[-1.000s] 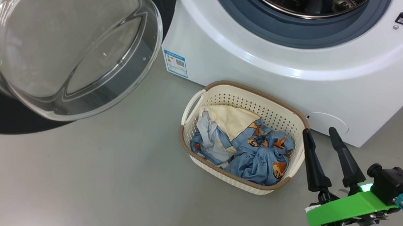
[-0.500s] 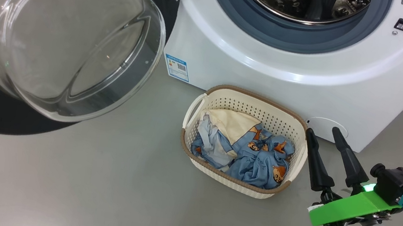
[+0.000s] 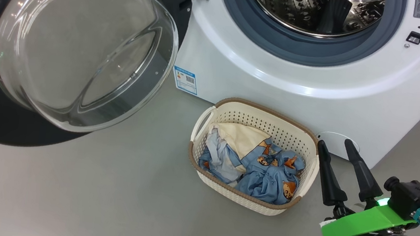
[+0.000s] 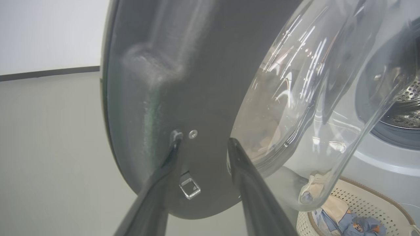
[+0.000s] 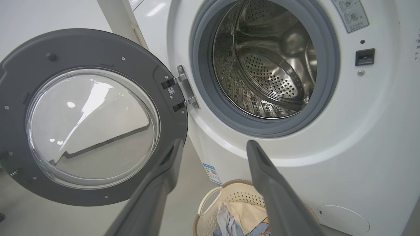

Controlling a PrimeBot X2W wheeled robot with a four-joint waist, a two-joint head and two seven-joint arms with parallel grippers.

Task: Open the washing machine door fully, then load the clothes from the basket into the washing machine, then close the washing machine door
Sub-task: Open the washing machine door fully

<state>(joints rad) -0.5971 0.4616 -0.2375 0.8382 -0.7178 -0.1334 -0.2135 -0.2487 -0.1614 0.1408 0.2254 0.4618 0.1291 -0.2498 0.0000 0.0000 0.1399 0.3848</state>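
At the far left, our left gripper (image 4: 204, 137) has its two fingers spread wide with nothing clenched between them. Their tips are right up against the lower part of the dark grey inner face of the washing machine door (image 3: 81, 44), and we cannot tell if they touch it. A small metal latch (image 4: 189, 189) sits between the fingers. The door is swung out to the left of the opening, its clear glass bowl bulging toward us. Just right of the door's edge, a blue label (image 3: 185, 80) is stuck low on the front of the washing machine (image 3: 319, 91). On the floor in front stands the basket (image 3: 260, 108), and the clothes (image 3: 263, 174) lie heaped inside it, cream on top and blue printed fabric below. Above it, the drum (image 3: 313, 10) shows bare perforated steel inside the blue-grey seal (image 3: 304, 49). At the right, our right gripper (image 3: 334, 142) is also released and holds nothing. Its nearer finger is just beside the basket's right rim.
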